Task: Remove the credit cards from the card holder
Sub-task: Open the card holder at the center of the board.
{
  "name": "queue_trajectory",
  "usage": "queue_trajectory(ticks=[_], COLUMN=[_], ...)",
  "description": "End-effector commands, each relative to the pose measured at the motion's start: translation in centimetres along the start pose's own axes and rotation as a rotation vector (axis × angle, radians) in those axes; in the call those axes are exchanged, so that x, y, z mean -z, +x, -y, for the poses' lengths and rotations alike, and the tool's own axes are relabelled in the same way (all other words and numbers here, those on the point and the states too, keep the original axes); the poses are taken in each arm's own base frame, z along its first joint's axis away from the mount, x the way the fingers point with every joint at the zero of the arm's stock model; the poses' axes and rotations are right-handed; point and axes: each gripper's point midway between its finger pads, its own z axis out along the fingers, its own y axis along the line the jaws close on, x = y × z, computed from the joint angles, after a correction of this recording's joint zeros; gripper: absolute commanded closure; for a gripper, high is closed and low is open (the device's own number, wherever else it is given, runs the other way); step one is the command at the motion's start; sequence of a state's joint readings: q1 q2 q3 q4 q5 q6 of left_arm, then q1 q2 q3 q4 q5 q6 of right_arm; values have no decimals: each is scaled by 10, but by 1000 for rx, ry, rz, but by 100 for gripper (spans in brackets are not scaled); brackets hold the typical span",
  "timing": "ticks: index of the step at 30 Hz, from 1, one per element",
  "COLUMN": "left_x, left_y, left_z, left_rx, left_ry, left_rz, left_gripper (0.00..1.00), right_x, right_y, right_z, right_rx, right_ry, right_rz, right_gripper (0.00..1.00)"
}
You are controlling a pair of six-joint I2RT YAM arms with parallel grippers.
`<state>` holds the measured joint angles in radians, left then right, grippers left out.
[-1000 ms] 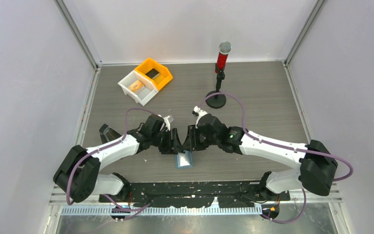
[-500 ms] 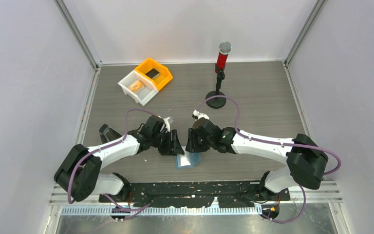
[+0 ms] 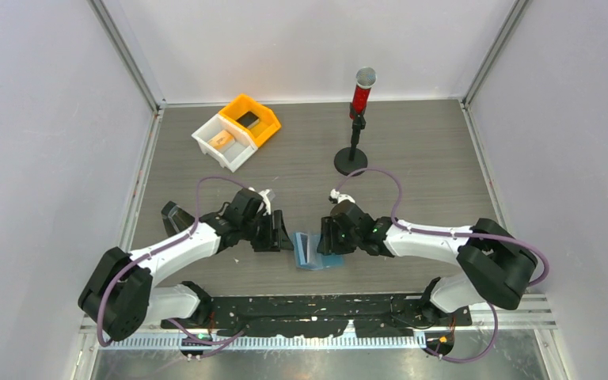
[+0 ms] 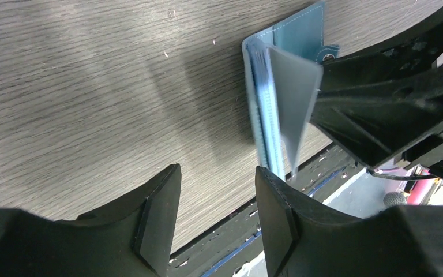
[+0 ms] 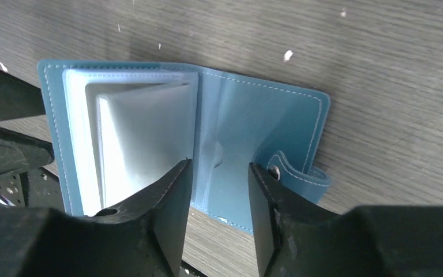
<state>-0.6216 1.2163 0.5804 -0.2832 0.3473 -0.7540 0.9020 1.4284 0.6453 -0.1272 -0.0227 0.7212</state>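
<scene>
We are watching the two arms draw apart. A second ago both grippers were crowded together over the card holder [image 5: 259, 127], which was lying mostly shut beneath them. Now it is lying spread open on the table between them, near the front edge and shifted a little toward the right arm.

The right gripper [image 5: 219, 167] is hovering just over the holder's fold. Its jaws are standing wider than a moment ago and, as far as we can see, pinching nothing. The left gripper [image 4: 218, 173] is sitting beside the holder's edge, its fingers parted about halfway and likewise holding nothing.

The clear sleeves [image 5: 138, 133] are fanning up from the left half, and we are seeing no card in them. The dark card [image 3: 247, 119] is lying in the orange bin [image 3: 265, 131] and the orange-tan card [image 3: 222, 139] in the white bin [image 3: 233, 158], both well away at the far left of the table.

We are judging the task as essentially done, and this opening looks like a last check that the holder is empty.
</scene>
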Motion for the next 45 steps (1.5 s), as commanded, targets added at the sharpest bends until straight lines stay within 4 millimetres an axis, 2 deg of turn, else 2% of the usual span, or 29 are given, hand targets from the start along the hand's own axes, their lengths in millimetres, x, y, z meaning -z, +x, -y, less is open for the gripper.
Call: queue_trajectory(ticks=[1,4,8,12,32,45], left_x=[-1,-4,-8,-9,0,-17], left_y=[-2,-3,-6,-10,-20,-29], left_z=[2,9,25,33,36,51], left_rx=[-9,-3,1,5,18,9], left_ry=[12,53,139,180,172,250], left_rz=[15,13,7,13,88,63], left_gripper=[47,48,47,45,35,30], right_x=[-1,-3,-2,-1,0,1], right_y=[-14,-13,-10,-12,-10,-9], right_z=[3,9,15,15,17,18], right_rx=[-25,-40,-39,-36,-33,-33], right_ry=[-73,-82,-79,-83,-80,-76], right_rz=[65,66,65,69,57,57], right_gripper=[56,62,62,62,62,62])
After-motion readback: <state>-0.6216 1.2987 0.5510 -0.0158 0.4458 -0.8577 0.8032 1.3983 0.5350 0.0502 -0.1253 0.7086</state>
